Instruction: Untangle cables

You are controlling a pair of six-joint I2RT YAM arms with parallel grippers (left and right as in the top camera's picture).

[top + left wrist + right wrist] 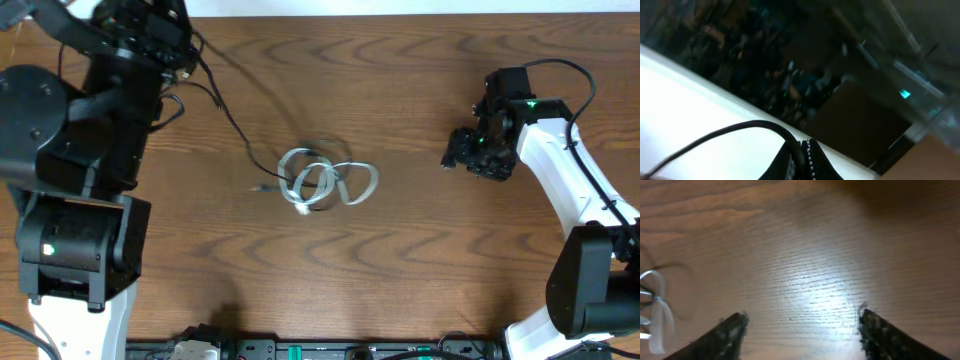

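Note:
A white cable [345, 183] lies coiled in loops at the middle of the table, with a thin black cable [236, 132] threaded through it. That black cable runs up and left from the coil to my left gripper [183, 48], which is raised at the far left. In the left wrist view the jaws [802, 150] are shut on the black cable [725, 131], which arcs away to the left. My right gripper [455, 152] is open and empty, low over bare wood right of the coil. In the right wrist view [802, 317] the white cable [655, 317] shows at the left edge.
The wooden table [400, 270] holds only the cables. The left arm's bulky black body [80, 130] covers the table's left side. The right arm's white link [565, 180] lies along the right side. A metal rail runs along the front edge.

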